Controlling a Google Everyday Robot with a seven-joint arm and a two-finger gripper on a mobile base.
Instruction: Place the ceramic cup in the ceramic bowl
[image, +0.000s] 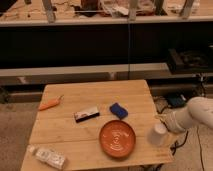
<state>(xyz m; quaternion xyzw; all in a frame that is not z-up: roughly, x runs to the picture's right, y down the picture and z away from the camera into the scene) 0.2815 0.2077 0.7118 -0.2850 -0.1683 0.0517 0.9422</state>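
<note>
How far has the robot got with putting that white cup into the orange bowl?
Done: the open hand has come near the ceramic cup by the right edge of the table. In hand: reaching down to the cup, which is not gripped yet. Left: the ceramic bowl just left of the cup is empty, so gripping, lifting, carrying and setting down remain.

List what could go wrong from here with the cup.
The ceramic cup is close to the right edge of the table, with the gripper just right of it; a nudge might tip it off. The ceramic bowl lies near the front edge, so a hard placement may shift it.
</note>
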